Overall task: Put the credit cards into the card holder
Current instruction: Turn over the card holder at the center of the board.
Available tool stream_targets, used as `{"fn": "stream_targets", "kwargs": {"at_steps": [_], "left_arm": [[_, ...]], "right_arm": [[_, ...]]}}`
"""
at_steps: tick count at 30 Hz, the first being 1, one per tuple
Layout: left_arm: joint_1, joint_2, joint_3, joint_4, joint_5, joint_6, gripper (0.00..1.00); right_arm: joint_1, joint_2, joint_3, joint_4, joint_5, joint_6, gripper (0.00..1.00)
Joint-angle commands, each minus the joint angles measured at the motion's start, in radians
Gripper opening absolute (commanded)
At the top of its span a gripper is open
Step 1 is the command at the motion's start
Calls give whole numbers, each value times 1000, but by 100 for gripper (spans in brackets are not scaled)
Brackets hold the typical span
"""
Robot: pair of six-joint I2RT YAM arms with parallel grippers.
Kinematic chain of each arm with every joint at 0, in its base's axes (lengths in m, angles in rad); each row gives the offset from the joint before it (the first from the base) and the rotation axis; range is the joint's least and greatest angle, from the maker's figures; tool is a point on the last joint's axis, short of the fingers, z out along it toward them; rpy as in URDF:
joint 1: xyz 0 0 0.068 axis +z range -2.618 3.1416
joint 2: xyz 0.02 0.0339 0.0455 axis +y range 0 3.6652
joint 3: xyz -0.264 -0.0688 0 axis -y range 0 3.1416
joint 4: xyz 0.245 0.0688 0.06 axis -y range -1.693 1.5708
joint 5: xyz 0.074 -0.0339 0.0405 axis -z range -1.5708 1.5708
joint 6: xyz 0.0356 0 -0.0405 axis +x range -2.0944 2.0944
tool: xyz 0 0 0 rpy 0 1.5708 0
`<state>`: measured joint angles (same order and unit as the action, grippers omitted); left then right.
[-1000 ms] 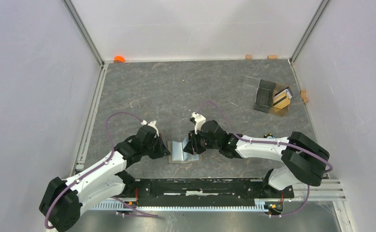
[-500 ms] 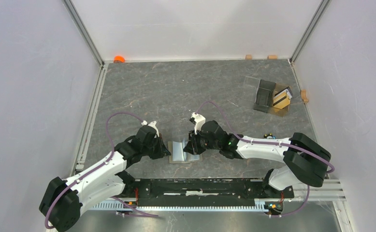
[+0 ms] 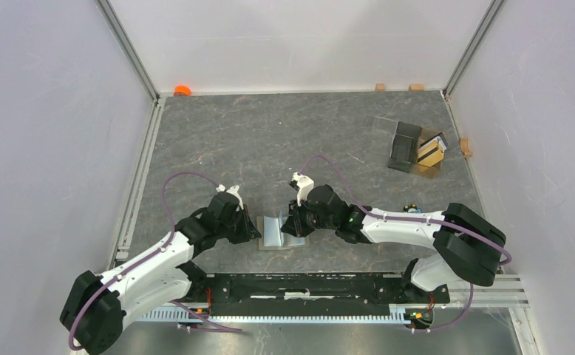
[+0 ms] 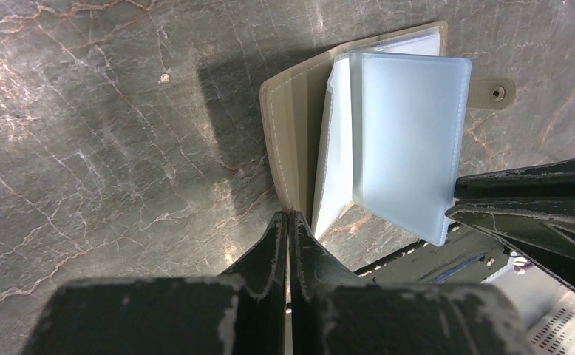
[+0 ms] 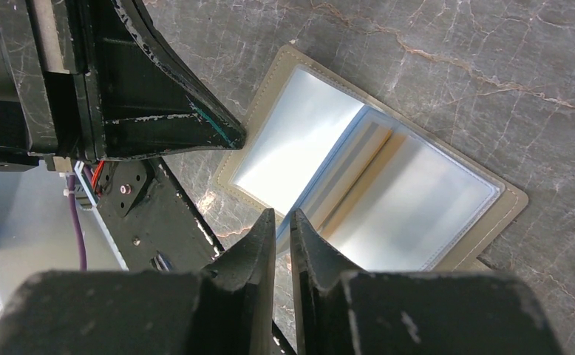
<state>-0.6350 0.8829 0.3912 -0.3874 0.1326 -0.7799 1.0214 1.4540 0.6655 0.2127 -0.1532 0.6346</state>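
Observation:
The olive-khaki card holder (image 3: pixel 279 231) lies open on the table between my two grippers, its pale blue-grey sleeves fanned out. My left gripper (image 4: pixel 290 216) is shut on the bottom edge of the holder's left cover (image 4: pixel 286 126), which stands tilted up. One sleeve (image 4: pixel 406 140) is lifted off the rest. Its far edge sits in the narrow gap of my right gripper (image 5: pixel 284 218), whose jaws have pinched down on it. The tan-gold credit cards (image 3: pixel 431 152) stand in a clear box at the back right, far from both grippers.
The clear plastic box (image 3: pixel 406 144) with a dark compartment holds the cards. An orange object (image 3: pixel 182 90) lies at the back left corner. Small wooden blocks (image 3: pixel 380 86) sit along the back wall and right side. The arms' black base rail (image 3: pixel 321 285) runs just in front of the holder.
The right gripper's jaws have narrowed onto the lifted sleeve. Both arms and the card holder have barely moved.

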Motion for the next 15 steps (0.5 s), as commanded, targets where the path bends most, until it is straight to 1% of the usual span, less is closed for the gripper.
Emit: {"fn": "stream_targets", "kwargs": {"at_steps": [1, 10, 15], "left_arm": [[0, -5, -4, 25, 5, 21, 2], [0, -5, -5, 25, 5, 21, 2], [0, -8, -5, 25, 5, 21, 2]], "right_arm": [[9, -15, 23, 30, 12, -5, 17], [11, -6, 17, 48, 0, -1, 15], [11, 9, 16, 48, 6, -3, 11]]}}
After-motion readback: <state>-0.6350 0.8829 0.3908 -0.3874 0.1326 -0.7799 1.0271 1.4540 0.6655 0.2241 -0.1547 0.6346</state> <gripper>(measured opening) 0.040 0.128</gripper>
